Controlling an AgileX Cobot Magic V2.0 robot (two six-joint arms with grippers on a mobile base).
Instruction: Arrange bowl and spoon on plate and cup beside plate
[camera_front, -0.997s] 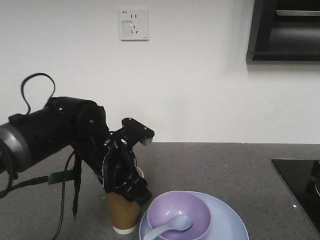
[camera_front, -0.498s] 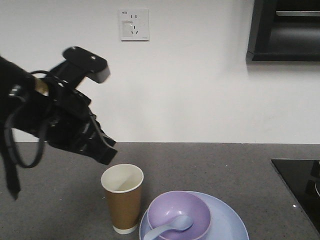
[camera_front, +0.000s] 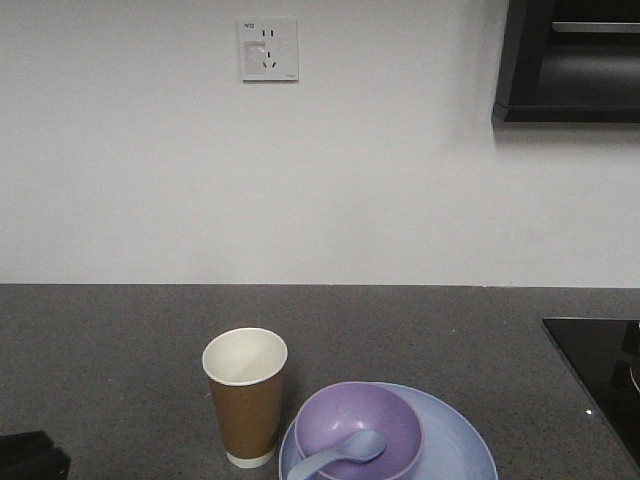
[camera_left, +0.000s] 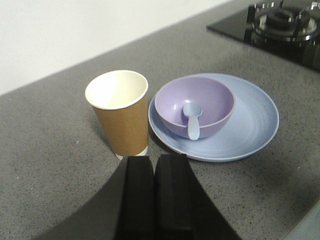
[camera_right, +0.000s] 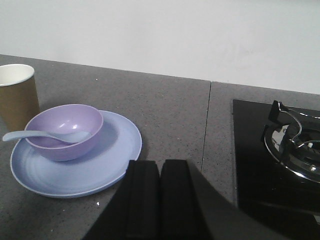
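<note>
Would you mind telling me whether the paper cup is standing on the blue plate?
No, the cup stands upright on the countertop just beside the plate, outside its rim.

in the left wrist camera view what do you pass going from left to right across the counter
Cup → bowl holding the spoon, sitting on the plate → stove burner at far right.

Grey speckled countertop (camera_front: 120, 340) stretching wide, white wall socket (camera_front: 268, 48) sitting high, black stove (camera_right: 280, 165) gleaming right, dark cabinet (camera_front: 570, 60) hanging above
</note>
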